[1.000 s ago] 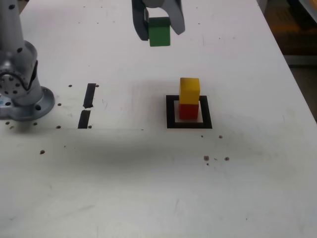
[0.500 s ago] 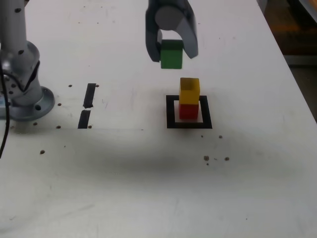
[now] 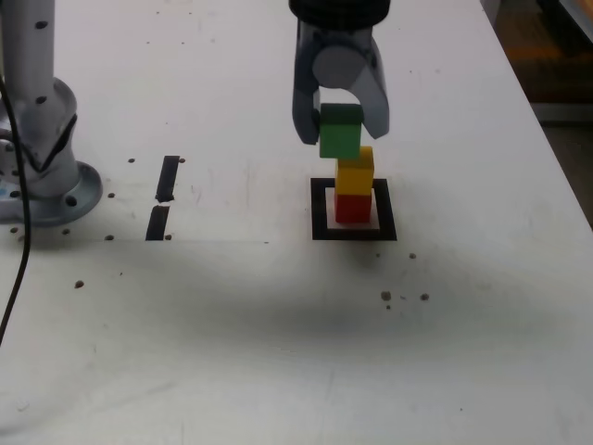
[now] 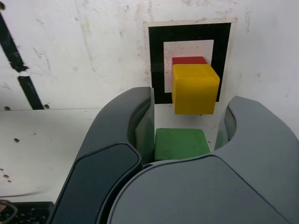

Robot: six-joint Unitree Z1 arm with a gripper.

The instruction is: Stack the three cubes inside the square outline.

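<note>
We have the green cube (image 3: 340, 132) clenched in the jaws (image 3: 341, 120), upright, with no long axis. In the exterior view it overlaps the yellow cube (image 3: 354, 175), which sits on the red cube (image 3: 352, 208), inside the square outline (image 3: 320, 222). Two tape strips (image 3: 168, 178) lie well left on the tabletop (image 3: 241, 334).

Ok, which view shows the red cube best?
The exterior view: the red cube shows its front face there, under the yellow cube and inside the square outline. The wrist view shows only a thin red strip past the yellow cube.
</note>
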